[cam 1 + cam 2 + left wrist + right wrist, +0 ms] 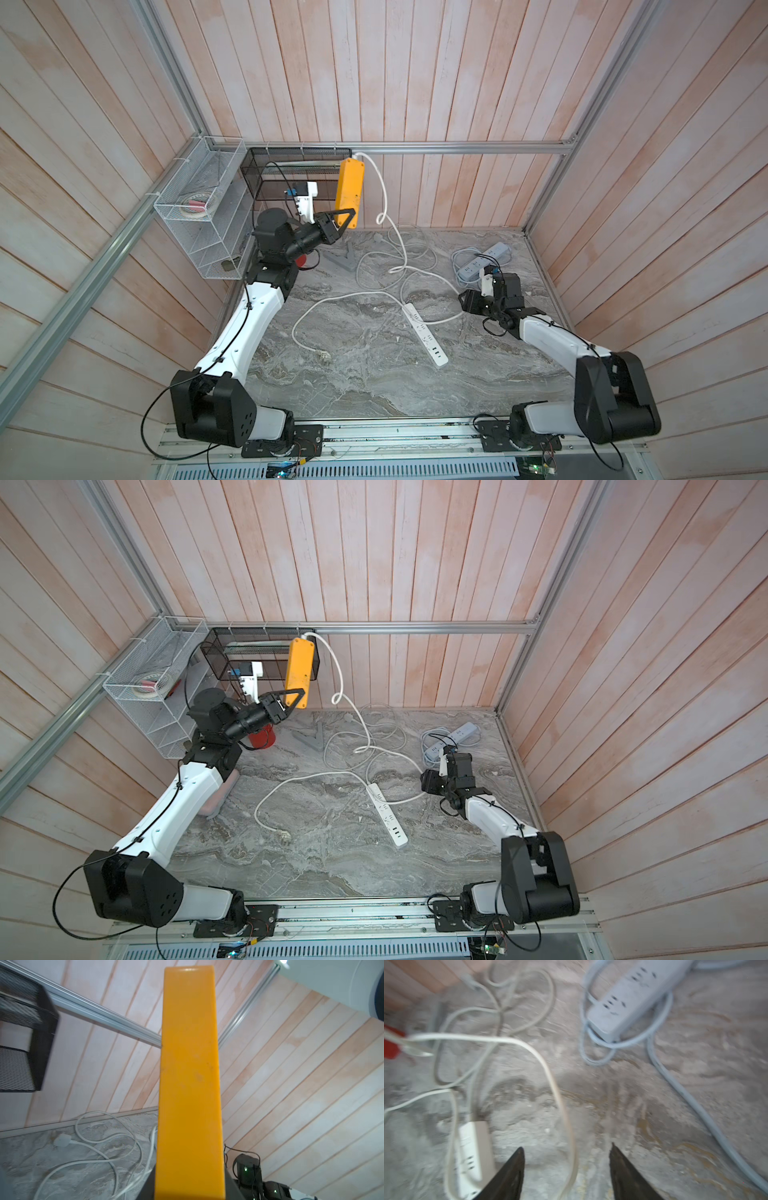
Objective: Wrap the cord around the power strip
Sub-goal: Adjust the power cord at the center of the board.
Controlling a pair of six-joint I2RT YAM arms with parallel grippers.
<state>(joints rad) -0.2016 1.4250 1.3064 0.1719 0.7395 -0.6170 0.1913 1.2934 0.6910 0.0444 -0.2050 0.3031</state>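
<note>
- Power strip first: the orange power strip (350,187) is off the counter (353,390), standing nearly upright near the back wall, in front of the black mesh basket (291,166).
- The left hand (348,219) is pinching the strip's lower end, fingers clamped on either side. The left wrist view shows the strip's plain orange back rising straight away from the camera.
- Its white cord (385,195) leaves the top end, arcs over and drops, curls into a small loop in the air, then runs down to the counter in loose tangles. No turn of it is around the strip's body.
- The right hand (566,1146) hangs low over the counter with its fingers spread wide and nothing gripped. A white cord lies on the surface under it.
- Just beside that hand sits a white power strip (426,334), flat on the counter.
- Farther back lies a grey-blue power strip (484,259) among its own coils.
</note>
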